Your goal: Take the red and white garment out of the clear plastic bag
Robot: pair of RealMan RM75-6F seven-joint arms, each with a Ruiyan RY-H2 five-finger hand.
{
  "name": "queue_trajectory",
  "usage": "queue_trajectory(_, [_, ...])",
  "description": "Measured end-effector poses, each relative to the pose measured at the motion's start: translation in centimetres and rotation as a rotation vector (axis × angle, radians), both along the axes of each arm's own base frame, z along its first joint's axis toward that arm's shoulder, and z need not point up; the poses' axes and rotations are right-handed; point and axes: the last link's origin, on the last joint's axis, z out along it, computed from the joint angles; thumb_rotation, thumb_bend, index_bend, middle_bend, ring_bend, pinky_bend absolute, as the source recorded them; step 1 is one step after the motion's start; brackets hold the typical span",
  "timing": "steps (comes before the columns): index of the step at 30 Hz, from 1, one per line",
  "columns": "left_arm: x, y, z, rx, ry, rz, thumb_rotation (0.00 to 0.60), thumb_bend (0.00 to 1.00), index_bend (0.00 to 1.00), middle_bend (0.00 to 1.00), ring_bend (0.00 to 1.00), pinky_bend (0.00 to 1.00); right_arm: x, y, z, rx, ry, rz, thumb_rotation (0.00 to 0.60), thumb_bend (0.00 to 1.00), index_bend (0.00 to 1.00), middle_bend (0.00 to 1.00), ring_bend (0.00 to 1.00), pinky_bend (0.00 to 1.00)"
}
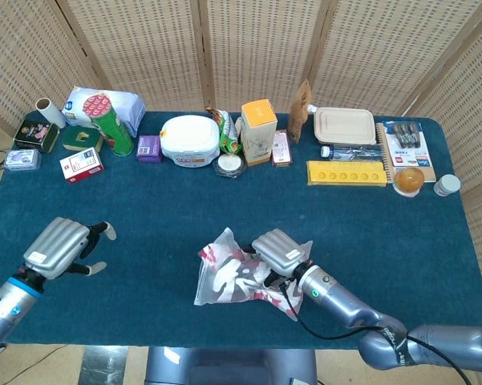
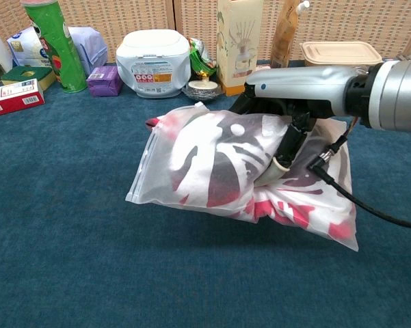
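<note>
A clear plastic bag with the red and white garment folded inside is held up off the blue table. My right hand grips the bag from above near its right end, fingers pressed into the plastic. The bag's zip edge points left and looks open. My left hand hovers over the table's front left, fingers apart, holding nothing; the chest view does not show it.
Along the back stand a green can, a red box, a purple box, a white tub, a yellow-topped carton, a beige lunch box and a yellow tray.
</note>
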Motion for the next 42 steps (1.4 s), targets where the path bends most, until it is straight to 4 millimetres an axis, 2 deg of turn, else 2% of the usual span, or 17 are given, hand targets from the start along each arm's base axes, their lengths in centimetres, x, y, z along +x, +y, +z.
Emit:
queue_trajectory(10, [3.8,2.3,-2.1,-0.158,-0.016,-0.033,0.584,0.19,0.43,1.00,0.99,0.90,0.2,0.3,0.1,0.005,-0.023,-0.006,0.580,0.22,0.81,0.85,1.00,1.00])
queue_trajectory(33, [7.7,4.0,-7.7,-0.357,-0.147,0.009,0.571,0.20,0.43,1.00,0.99,0.90,1.2,1.5,-0.2,0.052,-0.102,0.022,0.579,0.22,0.81,0.85,1.00,1.00])
queue_trajectory(42, [8.7,4.3,-9.0,-0.392,-0.186,0.019,0.560,0.20,0.43,1.00,0.99,0.90,1.3,1.8,-0.2,0.061,-0.117,0.027,0.580,0.22,0.81,0.85,1.00,1.00])
